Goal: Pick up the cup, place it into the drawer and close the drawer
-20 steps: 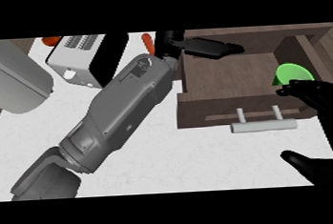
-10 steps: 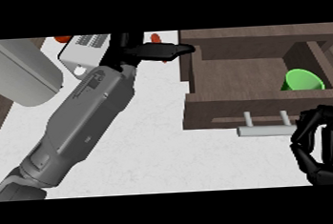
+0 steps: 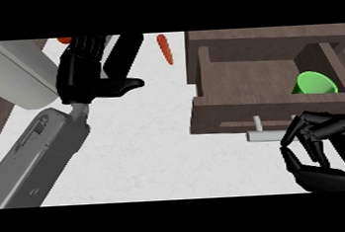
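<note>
The green cup [image 3: 314,83] sits inside the open wooden drawer [image 3: 237,112], in its right part. My right hand [image 3: 320,152] is at the lower right, just in front of the drawer's face, with curled fingers [image 3: 307,125] at the right end of the pale bar handle [image 3: 262,134]. They cover that end, and nothing is held in the hand. My left hand [image 3: 93,75] is at the upper left over the white counter [image 3: 155,148], fingers straight and pointing away, thumb sticking out to the right, holding nothing.
A large white appliance [image 3: 16,72] fills the left edge next to my left hand. An orange carrot [image 3: 165,49] lies on the counter between that hand and the drawer. A small red thing [image 3: 64,40] shows at the top left.
My right hand came back out of the drawer, leaving the cup inside, and curled its fingers at the handle. My left hand and forearm swung left, away from the drawer.
</note>
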Tool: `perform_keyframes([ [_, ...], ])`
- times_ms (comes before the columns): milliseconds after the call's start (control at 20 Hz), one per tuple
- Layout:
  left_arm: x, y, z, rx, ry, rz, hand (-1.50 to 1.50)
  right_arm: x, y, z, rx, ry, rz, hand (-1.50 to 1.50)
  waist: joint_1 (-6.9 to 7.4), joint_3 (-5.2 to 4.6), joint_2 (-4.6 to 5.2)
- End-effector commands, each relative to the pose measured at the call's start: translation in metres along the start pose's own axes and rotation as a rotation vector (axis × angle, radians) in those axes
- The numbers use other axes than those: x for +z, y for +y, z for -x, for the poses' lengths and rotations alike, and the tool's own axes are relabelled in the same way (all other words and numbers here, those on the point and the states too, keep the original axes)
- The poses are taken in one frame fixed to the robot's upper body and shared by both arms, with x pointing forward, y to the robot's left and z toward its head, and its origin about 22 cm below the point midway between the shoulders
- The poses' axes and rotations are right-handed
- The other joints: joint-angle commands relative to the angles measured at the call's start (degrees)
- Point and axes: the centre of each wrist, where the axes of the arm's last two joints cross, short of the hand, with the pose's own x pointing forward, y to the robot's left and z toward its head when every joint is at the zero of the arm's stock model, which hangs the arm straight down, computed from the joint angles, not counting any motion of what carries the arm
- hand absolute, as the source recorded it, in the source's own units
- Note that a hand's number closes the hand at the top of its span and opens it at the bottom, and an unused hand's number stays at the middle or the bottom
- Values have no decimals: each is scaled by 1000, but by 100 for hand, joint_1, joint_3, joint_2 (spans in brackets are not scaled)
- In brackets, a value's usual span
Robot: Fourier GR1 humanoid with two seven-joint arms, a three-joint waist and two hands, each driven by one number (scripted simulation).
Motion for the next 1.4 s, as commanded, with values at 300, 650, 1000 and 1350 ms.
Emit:
perform_keyframes([
  [300, 53, 65, -2, 25, 10, -21, -150, -27, 28, 22, 428, 16, -201, 150, 21, -1, 50],
  [650, 85, 106, -22, 6, 7, -25, -150, -45, 45, 74, 552, 63, -213, 150, -59, 2, 42],
  [1000, 110, 132, -14, 20, 2, -43, -150, -77, 61, 117, 620, 160, -249, -150, -56, 0, 48],
  [1350, 128, 141, -18, 8, 9, -25, -150, -117, 65, 142, 604, 186, -283, -150, -60, 2, 47],
])
